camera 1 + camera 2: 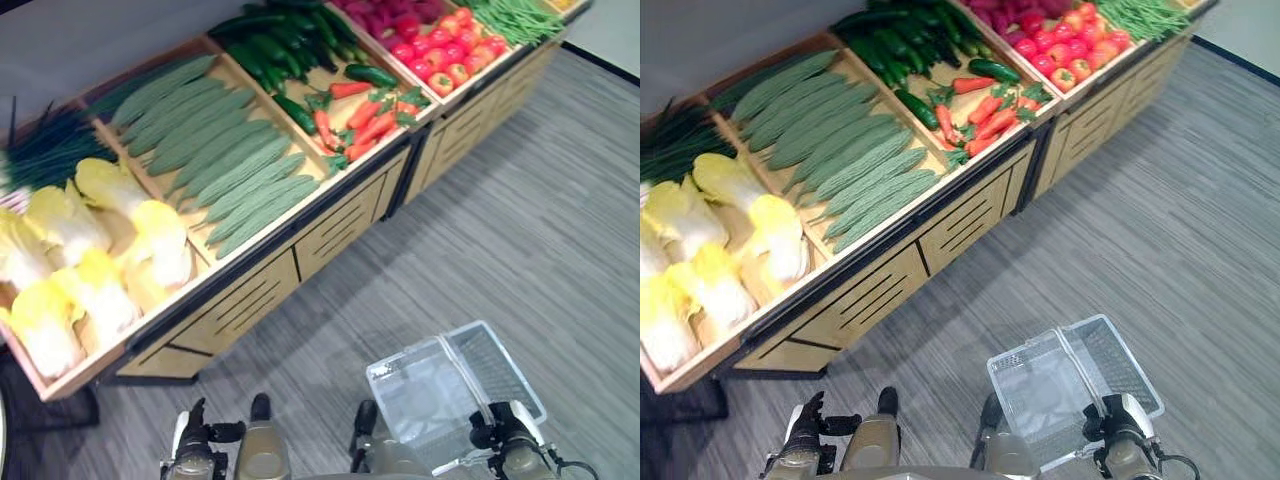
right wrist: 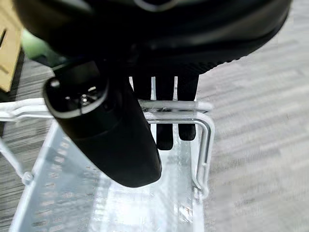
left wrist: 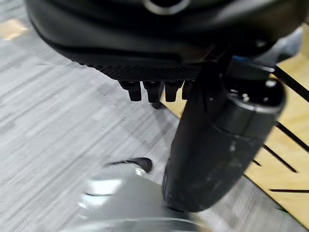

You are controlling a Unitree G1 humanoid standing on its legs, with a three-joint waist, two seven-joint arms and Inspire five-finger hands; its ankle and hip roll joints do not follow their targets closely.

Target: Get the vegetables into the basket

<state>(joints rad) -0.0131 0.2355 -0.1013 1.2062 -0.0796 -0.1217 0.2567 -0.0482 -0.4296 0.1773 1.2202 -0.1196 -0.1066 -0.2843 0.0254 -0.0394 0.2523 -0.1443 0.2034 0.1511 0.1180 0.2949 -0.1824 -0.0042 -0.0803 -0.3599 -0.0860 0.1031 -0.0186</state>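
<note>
— Wood first: what stands out past the left hand [image 3: 217,145]?

— A long slatted wooden stand [image 1: 250,300], ahead of that hand and well apart from it. The hand itself hangs low over the grey floor [image 1: 540,230] with its fingers loose and nothing in them.

— And the vegetables?

— All in the stand's compartments, none in the basket. Farthest out to the left hand's outer side are pale yellow cabbages [image 1: 80,260], with dark green chives [image 1: 50,150] behind them. Straight ahead of the left hand are the bumpy green gourds [image 1: 220,150], lying side by side. Beyond, towards the right hand's side, come dark cucumbers [image 1: 270,45], then orange-red carrots [image 1: 365,120] with one cucumber lying just beside them. Ahead of the right hand and farthest from it are red tomatoes [image 1: 450,50] and green beans [image 1: 515,18].

— The right hand [image 2: 111,140]?

— Its fingers [image 2: 164,130] are hooked round the basket's white wire handle [image 2: 203,105], with the thumb hanging down on the handle's other side.

— So the basket is in its grip?

— Yes. The clear basket [image 1: 455,385] hangs under the right hand, between the two hands and nearer the right, above the floor and well apart from the stand. Nothing lies in it.
</note>
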